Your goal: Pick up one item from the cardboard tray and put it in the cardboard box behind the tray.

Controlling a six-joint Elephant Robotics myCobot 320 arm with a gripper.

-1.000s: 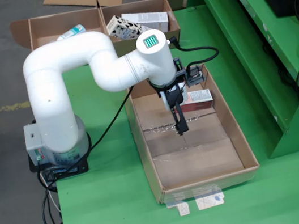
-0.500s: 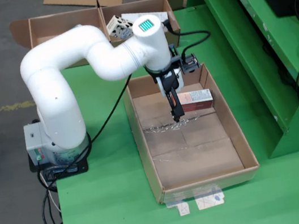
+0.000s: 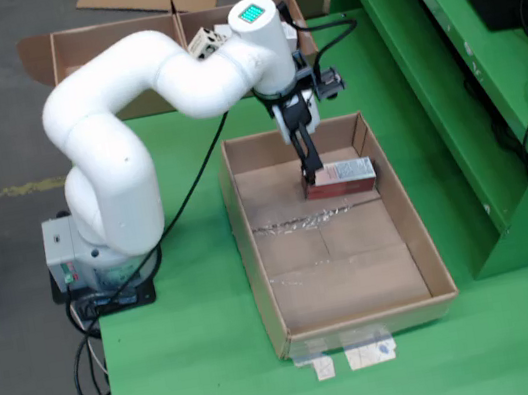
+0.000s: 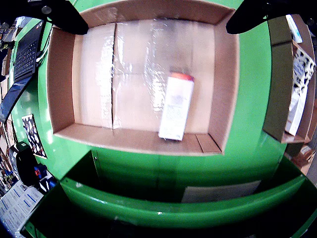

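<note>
Arm (image 3: 126, 99) bent, gripper (image 3: 311, 174) downward, spread.

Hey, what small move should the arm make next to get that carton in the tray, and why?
Probably lower straight down. The gripper hangs over the carton in the tray, and in the view riding on the gripper its jaws look spread wide, well apart from the carton.

View from the side: shallow open cardboard tray (image 3: 348, 305) sits on green counter (image 3: 197, 340). Small rectangular red-and-white carton (image 3: 340, 178) lies in tray's far right corner. Open brown cardboard box (image 3: 78, 54) stands behind tray, past counter's far edge. White arm base (image 3: 87, 258) left of tray.
</note>
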